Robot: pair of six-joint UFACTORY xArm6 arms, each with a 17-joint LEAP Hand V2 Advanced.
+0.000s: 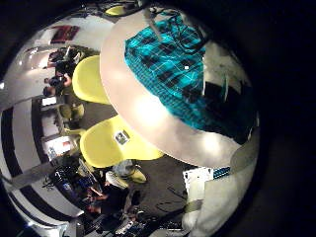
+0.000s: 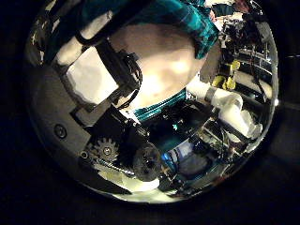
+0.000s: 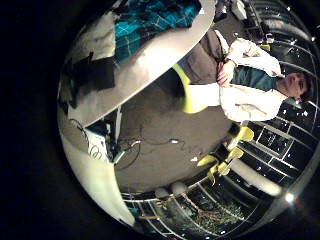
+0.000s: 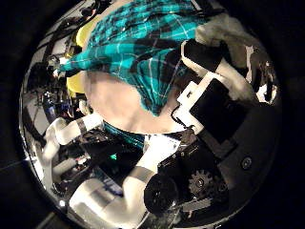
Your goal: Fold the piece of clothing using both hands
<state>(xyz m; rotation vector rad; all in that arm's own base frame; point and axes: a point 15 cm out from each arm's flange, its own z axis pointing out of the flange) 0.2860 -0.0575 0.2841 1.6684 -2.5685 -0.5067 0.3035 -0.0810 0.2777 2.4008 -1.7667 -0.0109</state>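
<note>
A checked garment (image 1: 183, 69) lies spread on a round table (image 1: 148, 114), reaching its edge. My left hand (image 2: 103, 75) is held away from the table with its fingers over the garment (image 2: 183, 19). My right hand (image 4: 214, 86) is close over the garment (image 4: 143, 48), its fingers fairly straight, one fingertip (image 4: 193, 50) at the cloth's edge. The right little finger side palm view shows the garment (image 3: 150, 25) on the table (image 3: 140, 75) from beside its rim. A hand (image 1: 170, 20) rests at the garment's far side.
Two moulded chairs (image 1: 87, 79) (image 1: 114, 143) stand close by the table's rim. Another chair (image 3: 205, 97) stands on the floor near the table. The other arm (image 4: 76, 129) shows beyond the table's edge.
</note>
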